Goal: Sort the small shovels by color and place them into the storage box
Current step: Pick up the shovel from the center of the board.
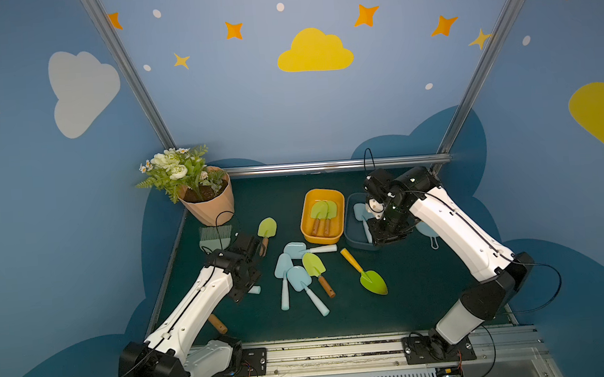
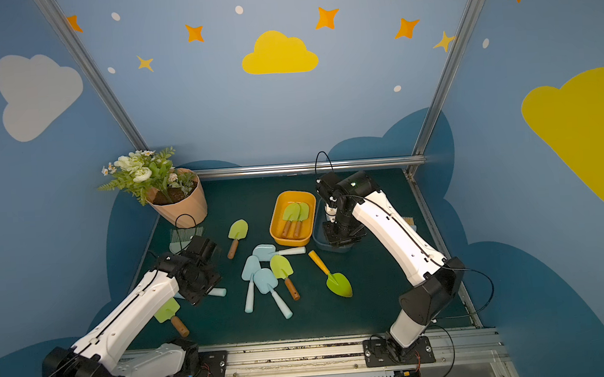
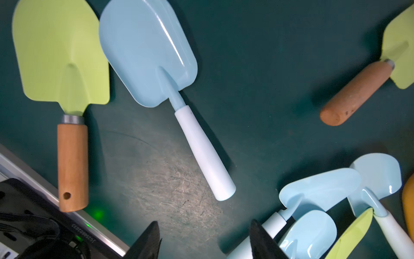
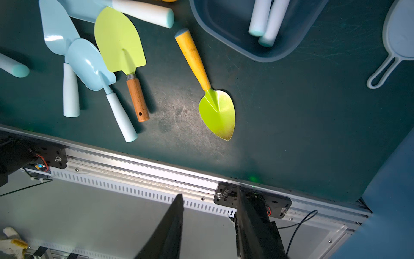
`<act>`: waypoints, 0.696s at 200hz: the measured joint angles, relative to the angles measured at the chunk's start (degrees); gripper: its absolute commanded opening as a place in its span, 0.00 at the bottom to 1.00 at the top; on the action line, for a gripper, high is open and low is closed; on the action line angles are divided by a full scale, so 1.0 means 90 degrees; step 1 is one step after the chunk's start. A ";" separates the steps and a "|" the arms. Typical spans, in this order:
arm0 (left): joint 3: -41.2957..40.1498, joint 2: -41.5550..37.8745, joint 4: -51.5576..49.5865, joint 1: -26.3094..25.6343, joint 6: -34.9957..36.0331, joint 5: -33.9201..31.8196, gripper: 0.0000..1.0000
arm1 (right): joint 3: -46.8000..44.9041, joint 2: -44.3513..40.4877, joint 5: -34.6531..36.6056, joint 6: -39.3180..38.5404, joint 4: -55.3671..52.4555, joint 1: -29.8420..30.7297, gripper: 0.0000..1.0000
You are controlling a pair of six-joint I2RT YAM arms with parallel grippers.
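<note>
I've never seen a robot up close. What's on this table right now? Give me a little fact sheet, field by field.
Yellow box: green shovels, at least two
Blue box: two pale shovel handles showing
Loose on the mat: four blue shovels, four green, one with an orange handle
Left pincer: open, empty, hovering over the mat
Right pincer: open, empty, raised by the blue box
Extras: flower pot, grey-green brush

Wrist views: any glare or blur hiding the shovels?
Left wrist view: a white glare streak on the light blue plastic shovel, outline sharp; right wrist view: sheen on the lime pointed trowel with orange handle, aluminium rail blown out.
</note>
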 measured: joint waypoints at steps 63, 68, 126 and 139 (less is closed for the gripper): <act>-0.0556 0.0027 0.0602 0.0328 -0.0600 0.0435 0.63 | -0.0333 -0.0223 -0.0029 -0.0109 0.0092 -0.0012 0.41; -0.0622 0.0039 0.0639 0.0350 -0.0639 0.0469 0.63 | -0.0362 -0.0231 -0.0046 -0.0112 0.0112 -0.0012 0.41; -0.1042 0.0296 0.1090 0.0627 -0.1018 0.0738 0.65 | -0.0461 -0.0257 -0.0097 -0.0124 0.0240 -0.0027 0.41; -0.1042 0.0357 0.1188 0.0658 -0.1064 0.0760 0.65 | -0.0476 -0.0267 -0.0107 -0.0136 0.0277 -0.0032 0.41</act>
